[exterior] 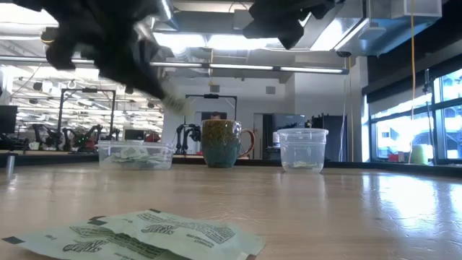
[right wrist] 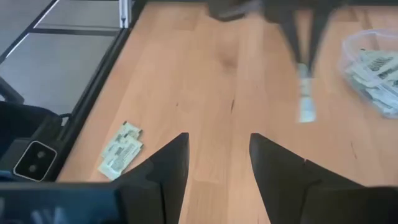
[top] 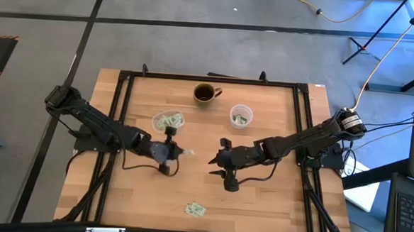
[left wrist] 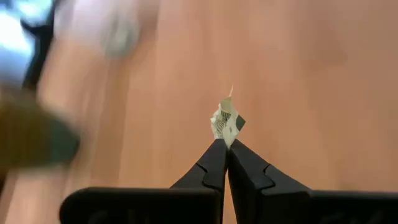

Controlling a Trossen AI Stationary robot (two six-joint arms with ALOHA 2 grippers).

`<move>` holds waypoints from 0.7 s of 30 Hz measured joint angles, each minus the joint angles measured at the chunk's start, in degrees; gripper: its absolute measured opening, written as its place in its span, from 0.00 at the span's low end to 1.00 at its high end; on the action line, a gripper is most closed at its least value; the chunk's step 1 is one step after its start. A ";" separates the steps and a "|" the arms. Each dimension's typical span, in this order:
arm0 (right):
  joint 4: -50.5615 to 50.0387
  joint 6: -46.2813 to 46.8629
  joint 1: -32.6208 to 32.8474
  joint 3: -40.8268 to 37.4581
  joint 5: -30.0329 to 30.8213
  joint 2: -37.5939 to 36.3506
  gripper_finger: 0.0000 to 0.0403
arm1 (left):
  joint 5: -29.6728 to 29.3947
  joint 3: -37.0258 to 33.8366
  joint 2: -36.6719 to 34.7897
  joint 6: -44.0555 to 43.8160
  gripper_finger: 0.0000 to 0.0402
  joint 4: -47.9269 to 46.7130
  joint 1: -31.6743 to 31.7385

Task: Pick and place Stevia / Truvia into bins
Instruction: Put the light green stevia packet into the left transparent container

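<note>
My left gripper (left wrist: 225, 148) hangs above the table's middle (top: 179, 151), shut on one pale green-and-white sachet (left wrist: 227, 120). In the low view the gripper and the sachet (exterior: 173, 102) show well above the wood. The clear shallow tub (top: 169, 120) and the round clear cup (top: 241, 117) both hold sachets. A few more sachets (top: 195, 210) lie flat near the table's near edge (right wrist: 121, 149). My right gripper (right wrist: 217, 142) is open and hovers right of centre (top: 217, 161), touching nothing. My left gripper pinches the sachet between its two fingertips (left wrist: 217, 152), by the sachet's end nearest the fingers (left wrist: 224, 138). The rest of the sachet juts out beyond the tips, crumpled and lifted clear of the table.
A dark mug with a handle (top: 206, 94) stands at the far side between tub and cup (exterior: 224, 143). Black frame rails (top: 118, 111) run along the table's left and right edges. Bare wood lies between the two grippers and the near sachets.
</note>
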 joint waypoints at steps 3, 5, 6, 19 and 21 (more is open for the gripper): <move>0.22 -0.48 0.32 0.00 -0.02 0.24 0.42 | -0.12 -0.01 -0.09 -5.32 0.01 -7.10 3.47; 0.07 -0.50 0.41 0.00 -0.04 0.44 0.42 | -0.18 0.01 -0.09 -7.84 0.01 -10.43 5.86; 0.22 -0.49 0.41 0.00 -0.03 0.67 0.42 | -0.22 -0.01 -0.09 -8.60 0.02 -11.71 7.17; 1.04 -0.50 0.39 -0.04 -0.02 6.64 0.42 | -0.50 1.14 -1.27 -8.29 0.01 -16.32 18.61; 1.15 -0.52 0.39 -0.04 0.00 7.60 0.42 | -0.51 1.16 -1.68 -8.27 0.01 -16.87 19.65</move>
